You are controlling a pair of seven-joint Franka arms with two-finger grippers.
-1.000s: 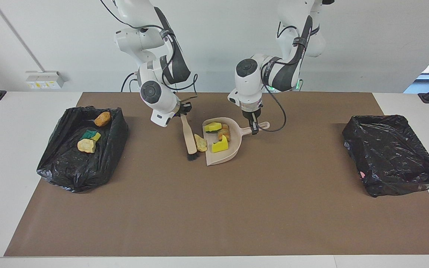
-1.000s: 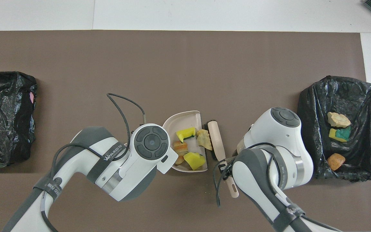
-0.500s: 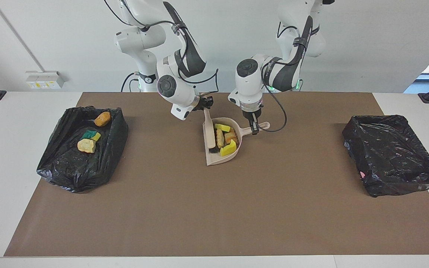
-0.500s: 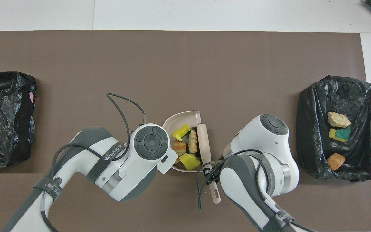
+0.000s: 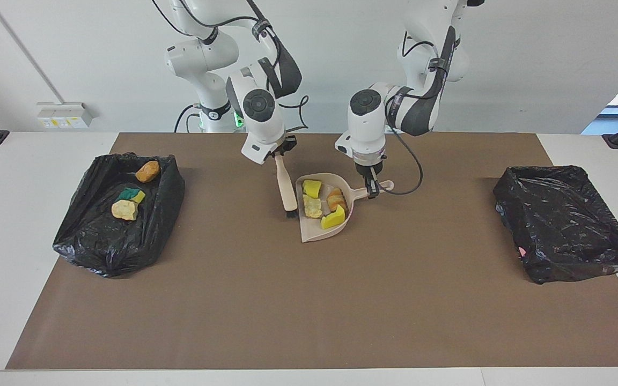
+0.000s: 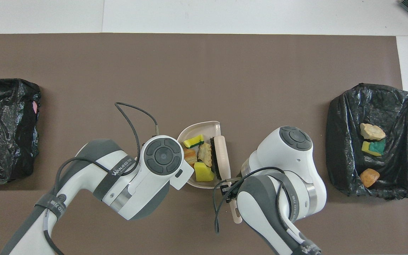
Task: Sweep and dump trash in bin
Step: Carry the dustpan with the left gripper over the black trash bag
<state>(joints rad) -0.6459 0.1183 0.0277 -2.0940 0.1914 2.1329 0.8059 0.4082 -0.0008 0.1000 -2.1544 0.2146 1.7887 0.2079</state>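
Left gripper [image 5: 372, 187] clamped on dustpan [image 5: 313, 231] handle, four scraps [image 5: 312, 206] inside; right gripper [image 5: 281, 153] clamped on brush [image 5: 286, 186].

White table [image 5: 30, 332], brown mat [image 5: 309, 300] covering most of it. On mat: black-lined bin [image 5: 118, 214] at right arm's end; second black-lined bin [image 5: 564, 220] at left arm's end; beige dustpan [image 5: 319, 230] mid-mat, toward the robots' edge.

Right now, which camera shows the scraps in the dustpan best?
The facing view: all four scraps lie uncovered in the dustpan. In the overhead view the brush and the left arm crowd the pan, though the scraps show.
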